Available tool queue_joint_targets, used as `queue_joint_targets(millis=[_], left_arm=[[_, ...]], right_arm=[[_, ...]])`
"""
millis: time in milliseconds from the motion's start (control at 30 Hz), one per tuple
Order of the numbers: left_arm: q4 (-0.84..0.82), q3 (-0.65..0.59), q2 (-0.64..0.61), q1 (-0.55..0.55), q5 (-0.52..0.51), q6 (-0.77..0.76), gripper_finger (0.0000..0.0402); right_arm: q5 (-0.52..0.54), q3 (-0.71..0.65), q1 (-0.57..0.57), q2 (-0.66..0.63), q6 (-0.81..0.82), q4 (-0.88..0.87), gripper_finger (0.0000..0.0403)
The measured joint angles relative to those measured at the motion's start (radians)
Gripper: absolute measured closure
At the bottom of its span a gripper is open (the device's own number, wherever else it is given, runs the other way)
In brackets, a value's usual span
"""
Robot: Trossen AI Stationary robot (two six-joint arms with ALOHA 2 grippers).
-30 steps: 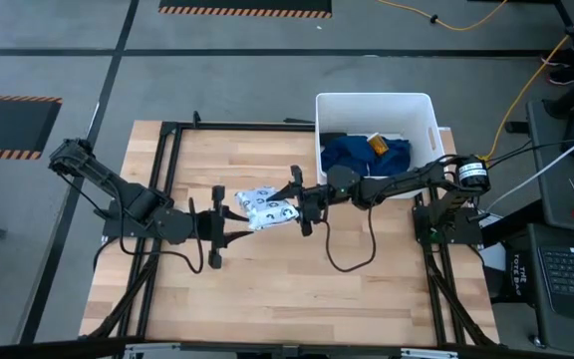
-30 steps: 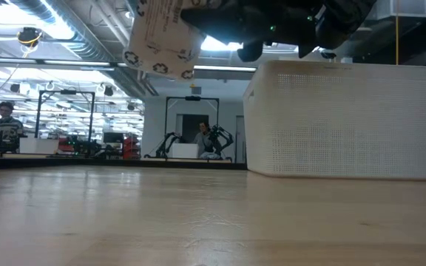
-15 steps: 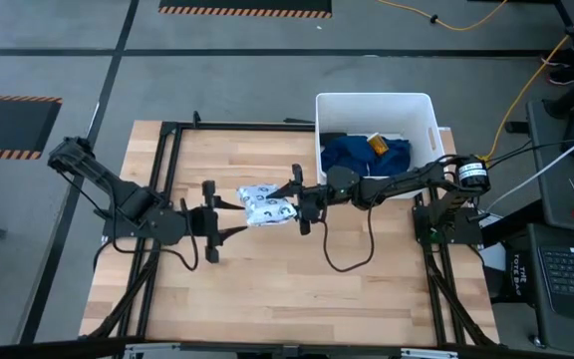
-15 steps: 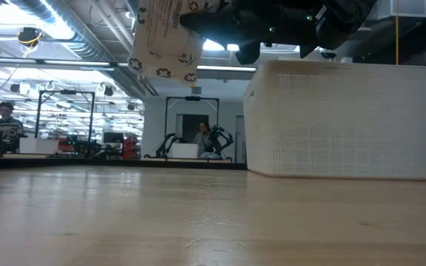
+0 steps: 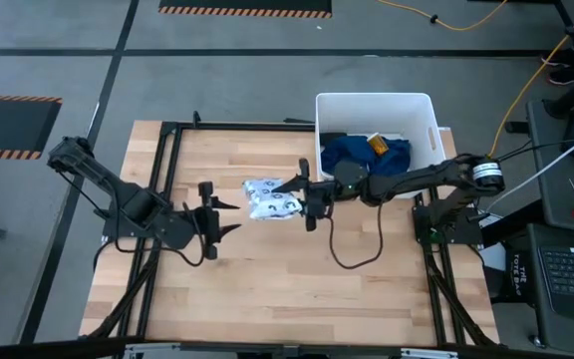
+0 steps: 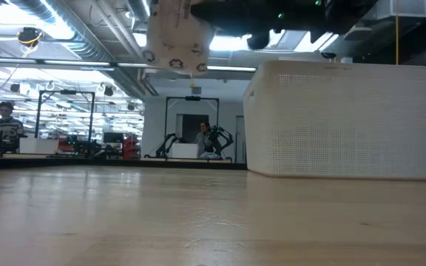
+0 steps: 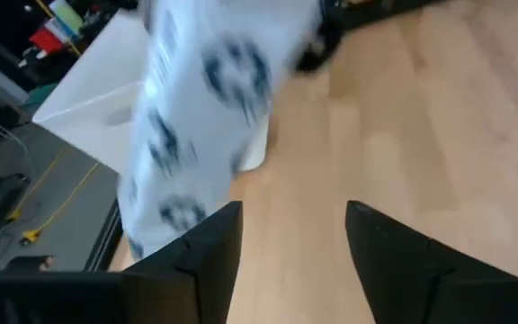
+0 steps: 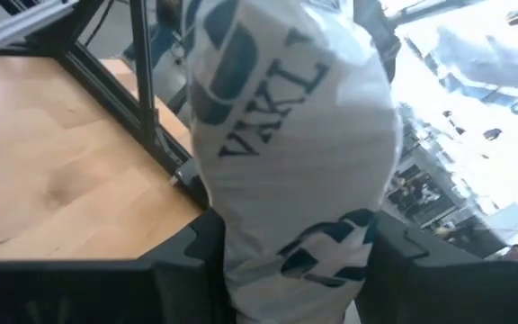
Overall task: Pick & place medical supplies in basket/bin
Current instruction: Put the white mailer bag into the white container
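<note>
The small white packet with dark marks hangs high over the table's middle, and my right gripper is shut on it. In the low view the packet is well clear of the wood. My left gripper stands open just left of the packet, touching nothing; its wrist view shows the packet ahead of its spread fingers. The white basket stands at the far right. The dark-blue cloth and a small orange item lie inside it. My right gripper pinches the packet's right-hand end between its two fingers. The fingers come in about level from the table's right side. The packet juts out beyond the fingertips toward the left arm, lifted clear of the table.
A black metal frame runs along the table's left and far sides. A black cable loops down from the right arm over the wood. Bare wood lies toward the near edge.
My left gripper has opened, let go of the packet's left end and drawn back toward the table's left edge. My right gripper, still shut on the packet, has carried it a little up and toward the basket.
</note>
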Motion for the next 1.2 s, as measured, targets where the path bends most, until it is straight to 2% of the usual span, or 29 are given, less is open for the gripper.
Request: queue_joint_targets(millis=[233, 400, 567, 700, 833, 1033, 1200], left_arm=[[0.110, -0.134, -0.012, 0.000, -0.107, 0.002, 0.0234], [0.260, -0.236, -0.035, 0.021, -0.156, 0.018, 0.0265], [0.388, -0.341, -0.068, 0.079, -0.107, 0.023, 0.0307], [0.505, -0.406, -0.103, 0.140, 0.009, 0.098, 0.0344], [0.606, -0.444, -0.130, 0.193, 0.135, 0.205, 0.0375], [0.693, -0.475, -0.138, 0.259, 0.237, 0.317, 0.0399], [0.719, -0.485, -0.138, 0.308, 0.284, 0.393, 0.0399]], right_arm=[[-0.003, 0.001, 0.000, -0.122, 0.015, -0.168, 0.0244], [-0.004, 0.001, 0.000, -0.174, 0.015, -0.178, 0.0244], [-0.004, 0.001, 0.000, -0.218, 0.013, -0.185, 0.0244], [0.012, 0.001, 0.000, -0.253, 0.012, -0.203, 0.0244], [0.112, 0.001, -0.001, -0.300, 0.006, -0.264, 0.0244], [0.278, 0.001, -0.003, -0.384, -0.024, -0.358, 0.0244], [0.557, 0.002, -0.003, -0.428, -0.073, -0.406, 0.0244]])
